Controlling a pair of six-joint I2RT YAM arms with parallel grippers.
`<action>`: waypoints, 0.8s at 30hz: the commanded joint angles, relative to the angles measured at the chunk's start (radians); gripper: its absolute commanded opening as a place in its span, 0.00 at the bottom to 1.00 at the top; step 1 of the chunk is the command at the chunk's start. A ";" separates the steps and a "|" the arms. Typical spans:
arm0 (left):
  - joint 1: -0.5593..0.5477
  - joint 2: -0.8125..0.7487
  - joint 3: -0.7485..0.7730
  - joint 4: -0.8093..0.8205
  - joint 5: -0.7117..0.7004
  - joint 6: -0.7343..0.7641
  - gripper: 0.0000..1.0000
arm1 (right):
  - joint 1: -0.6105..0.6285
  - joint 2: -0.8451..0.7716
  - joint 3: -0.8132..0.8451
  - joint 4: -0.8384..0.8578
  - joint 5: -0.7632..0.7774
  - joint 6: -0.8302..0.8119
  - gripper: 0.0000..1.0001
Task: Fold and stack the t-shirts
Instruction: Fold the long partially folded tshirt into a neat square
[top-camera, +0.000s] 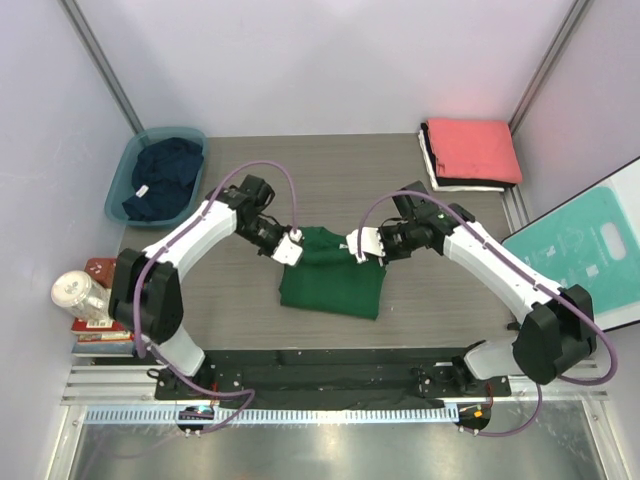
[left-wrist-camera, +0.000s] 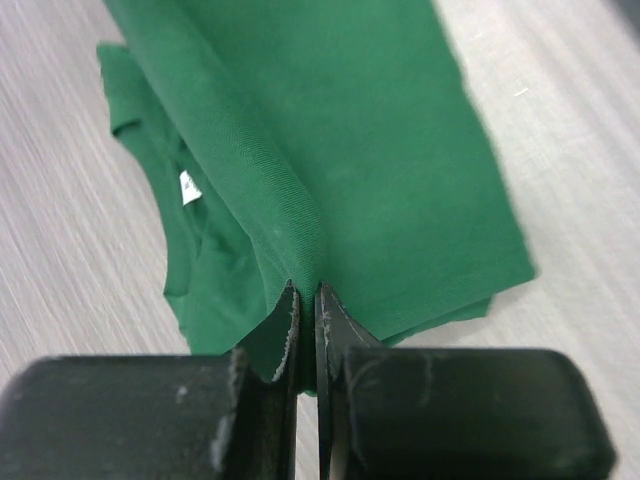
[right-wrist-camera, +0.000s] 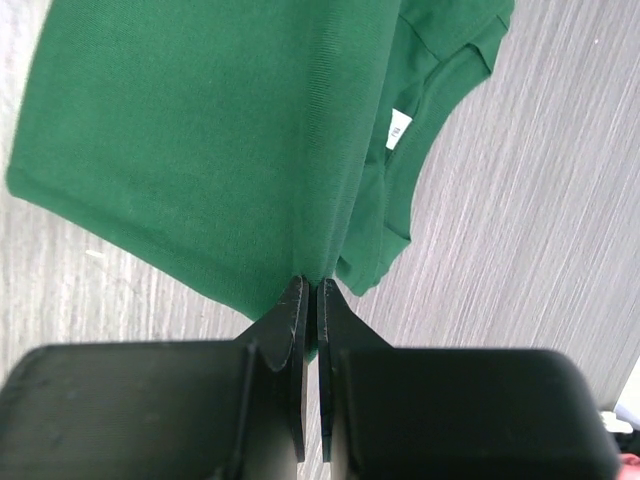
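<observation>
green t-shirt (top-camera: 332, 290): on the counter (top-camera: 450, 290), nearer the arms than the folded stack (top-camera: 470, 152) and to its left, well apart from it; partly folded, with its far edge raised off the surface.
left fingers (left-wrist-camera: 296, 308): pressed together on a thin ridge of green cloth at the shirt's end farther from the folded stack.
right fingers (right-wrist-camera: 298, 302): clamped the same way on the ridge's other end, the end nearer the folded stack.
heading: the collar and its white tag (left-wrist-camera: 187, 186) lie under the raised edge, so the neck seems to point toward the far side, where the folded stack sits.
long axis: the pinched ridge runs side to side between the two grips; the bundle looks close to square, so i cannot name a clear long side.
risk, slip: each grip holds only a sliver of cloth, so a quick pull could free one corner and collapse the fold.
risk, skew: if one arm leads, the edges would land crooked.
risk, bunching: the loose sleeve beneath could wrinkle.
</observation>
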 joint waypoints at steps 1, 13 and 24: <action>0.033 0.067 0.069 0.104 -0.016 -0.011 0.00 | -0.027 0.024 0.008 0.069 0.030 -0.024 0.01; 0.062 0.210 0.124 0.337 -0.032 -0.126 0.29 | -0.039 0.160 -0.153 0.598 0.284 0.115 0.51; 0.054 0.063 -0.089 0.843 -0.053 -0.473 1.00 | -0.036 0.141 -0.166 0.907 0.526 0.347 0.60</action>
